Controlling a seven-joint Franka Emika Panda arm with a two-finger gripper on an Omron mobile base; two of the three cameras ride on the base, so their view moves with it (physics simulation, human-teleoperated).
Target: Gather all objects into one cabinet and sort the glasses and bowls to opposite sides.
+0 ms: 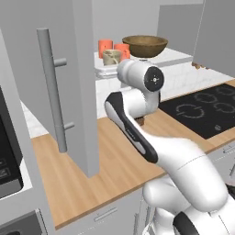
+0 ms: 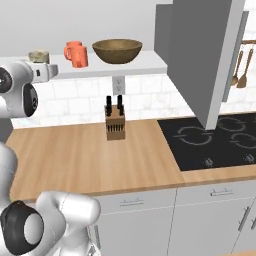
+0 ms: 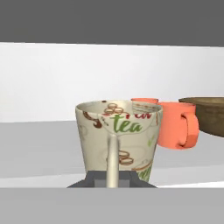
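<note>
A beige mug (image 3: 118, 131) printed with "tea" stands close in the hand view, its handle turned toward me. My gripper (image 3: 112, 179) is shut on that handle. The mug (image 1: 111, 57) is at the front edge of the cabinet's pale shelf (image 1: 174, 56); whether it rests there or hangs just above, I cannot tell. Right behind it stand two orange glasses (image 1: 105, 47) (image 1: 122, 50), and the nearer one (image 3: 175, 124) shows a loop handle. The wide brown wooden bowl (image 1: 144, 45) sits to their right on the same shelf. In the right base view the mug (image 2: 39, 56), glasses (image 2: 75, 54) and bowl (image 2: 117, 50) line up left to right.
The cabinet's open grey door (image 1: 82, 69) with its long bar handle (image 1: 52, 87) juts out left of the arm. Another open door (image 2: 200, 55) hangs over the black cooktop (image 2: 215, 140). A wooden knife block (image 2: 115, 122) stands on the wooden counter (image 2: 75, 155).
</note>
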